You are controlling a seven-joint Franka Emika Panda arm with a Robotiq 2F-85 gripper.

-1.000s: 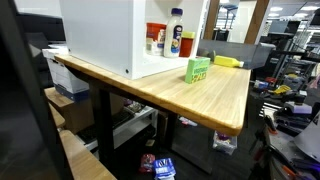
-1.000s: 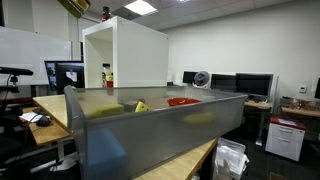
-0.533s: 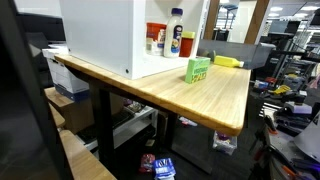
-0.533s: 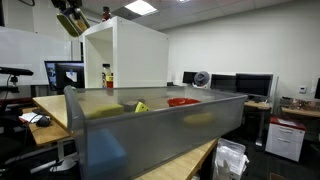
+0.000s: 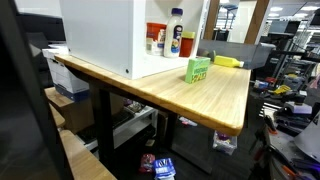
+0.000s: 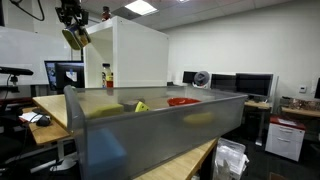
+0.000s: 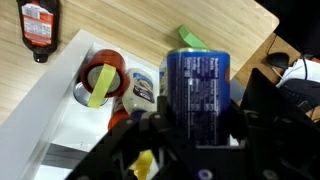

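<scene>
Office lab: wood counter [image 5: 222, 100], white walls [image 6: 250, 45], ceiling panel lights [image 6: 141, 7] (on), monitors [image 6: 252, 86] beyond counter's far edge.

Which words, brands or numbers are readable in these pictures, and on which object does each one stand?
No text can be read with certainty.
Blue canister between the fingers of the end effector: lines of white print, too blurred to read.
Dark bottle: red label, print too small.
White bottle: label blurred.
Green box: markings too small.
</scene>
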